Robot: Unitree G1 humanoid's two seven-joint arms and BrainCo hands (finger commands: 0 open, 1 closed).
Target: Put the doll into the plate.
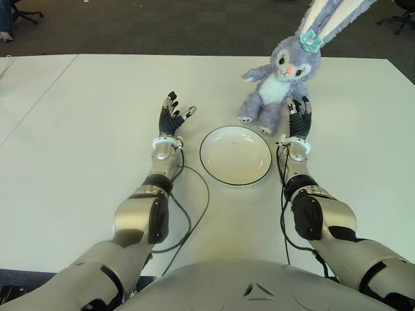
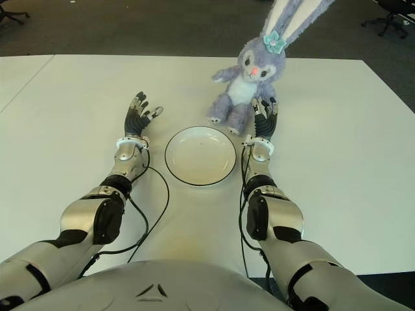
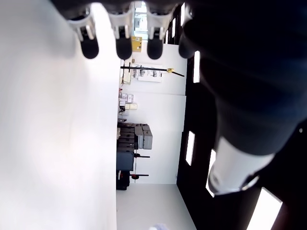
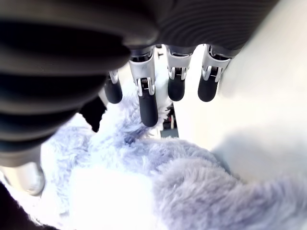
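Observation:
The doll (image 1: pixel 280 81) is a purple plush rabbit with long ears and a teal bow, sitting upright on the white table (image 1: pixel 97 116) just beyond the plate's far right side. The white, dark-rimmed plate (image 1: pixel 235 155) lies bare between my two hands. My right hand (image 1: pixel 299 115) is open, its fingers straight and right against the doll's right flank. The right wrist view shows the fingers (image 4: pixel 148 103) extended over the doll's fur (image 4: pixel 144 182), not closed on it. My left hand (image 1: pixel 172 115) is open with spread fingers, left of the plate and holding nothing.
Black cables (image 1: pixel 194 214) trail from both wrists across the table towards my body. A seam (image 1: pixel 39 97) runs along the table's left part. Dark floor and office chairs (image 1: pixel 402 19) lie past the far edge.

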